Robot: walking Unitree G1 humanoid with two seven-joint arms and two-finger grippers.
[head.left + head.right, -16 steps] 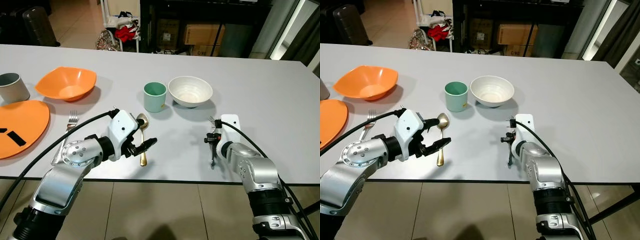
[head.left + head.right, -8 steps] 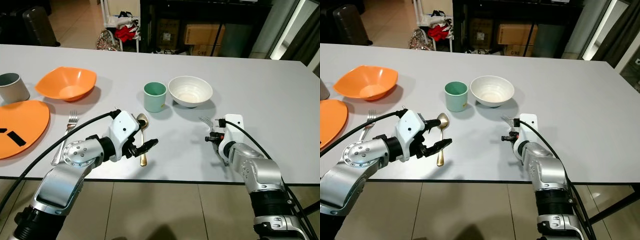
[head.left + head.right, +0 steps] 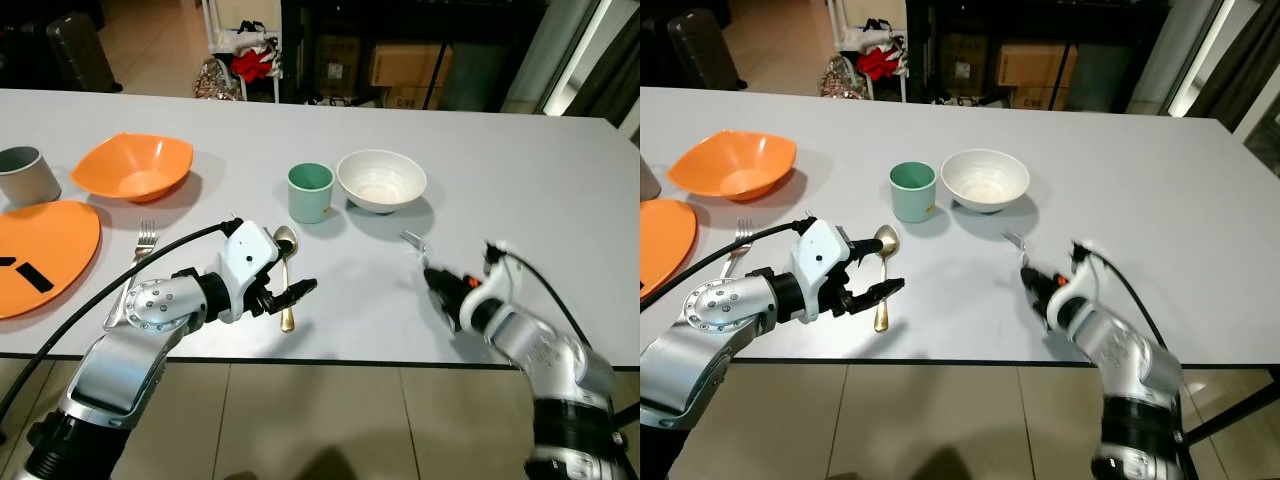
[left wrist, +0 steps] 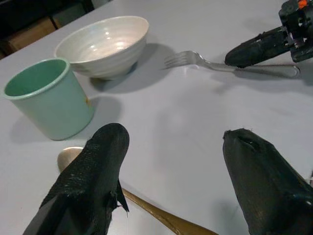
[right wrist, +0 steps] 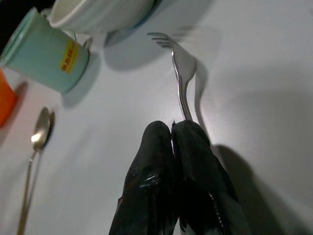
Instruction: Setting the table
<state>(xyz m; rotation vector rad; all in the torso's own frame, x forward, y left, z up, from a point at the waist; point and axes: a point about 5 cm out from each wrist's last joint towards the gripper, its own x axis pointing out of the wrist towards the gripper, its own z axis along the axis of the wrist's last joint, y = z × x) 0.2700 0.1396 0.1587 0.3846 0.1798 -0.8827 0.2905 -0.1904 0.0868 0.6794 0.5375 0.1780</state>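
While right tool [image 5: 171,134] grips fork [image 5: 179,73], mug [image 5: 46,51] label unreadable

My right arm [image 3: 530,340] is smeared with motion blur in both eye views, so its outline is soft. The handle end of the fork [image 5: 180,73] disappears between my right gripper [image 5: 172,128] fingers. The gold spoon [image 3: 285,280] runs under my left gripper [image 3: 295,291], its middle hidden. At the table's left edge, the orange plate [image 3: 45,250] and the grey cup [image 3: 25,175] are cut off by the frame.
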